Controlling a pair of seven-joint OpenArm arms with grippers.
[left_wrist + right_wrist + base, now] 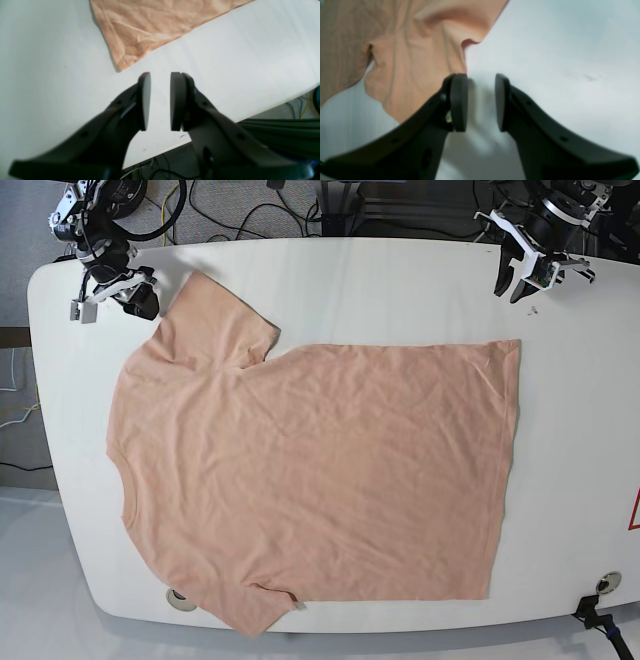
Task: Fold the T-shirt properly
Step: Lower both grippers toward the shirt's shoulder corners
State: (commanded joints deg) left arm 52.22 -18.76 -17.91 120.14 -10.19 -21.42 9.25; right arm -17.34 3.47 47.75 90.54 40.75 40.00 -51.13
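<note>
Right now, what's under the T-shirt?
The T-shirt lies flat on the white table; bare tabletop shows all around it. Whatever is beneath the fabric is covered. Both grippers are clear of it.

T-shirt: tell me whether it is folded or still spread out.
Spread out. In the base view the T-shirt lies flat on the table, both sleeves extended, no fold made; both grippers hover open beside it.
</note>
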